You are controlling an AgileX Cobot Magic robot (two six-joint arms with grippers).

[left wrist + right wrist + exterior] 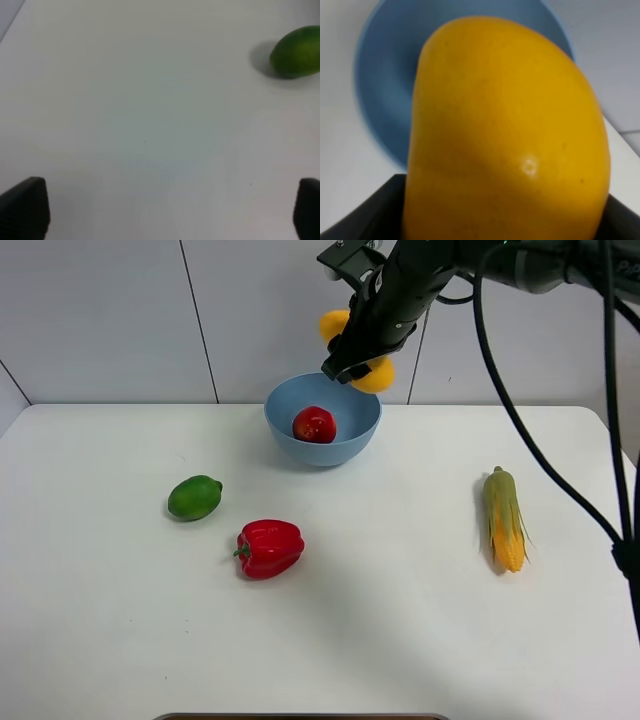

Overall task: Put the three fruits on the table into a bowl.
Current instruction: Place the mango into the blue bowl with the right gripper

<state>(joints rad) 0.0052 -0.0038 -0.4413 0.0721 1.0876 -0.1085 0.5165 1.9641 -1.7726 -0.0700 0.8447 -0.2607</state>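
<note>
The light-blue bowl (322, 422) stands at the back middle of the white table (400, 620) with the red apple (314, 425) inside it. My right gripper (356, 350) is shut on the yellow-orange mango (378, 374) and holds it just above the bowl's far rim; in the right wrist view the mango (505, 135) fills the frame over the bowl (385, 85). The green lime-like fruit (194, 497) lies on the table at the left, also showing in the left wrist view (296, 52). My left gripper (170, 210) is open above bare table, away from that fruit.
A red bell pepper (268, 548) lies in front of the bowl, right of the green fruit. A corn cob in green husk (505, 518) lies at the right. A grey panelled wall (120, 320) stands behind the table.
</note>
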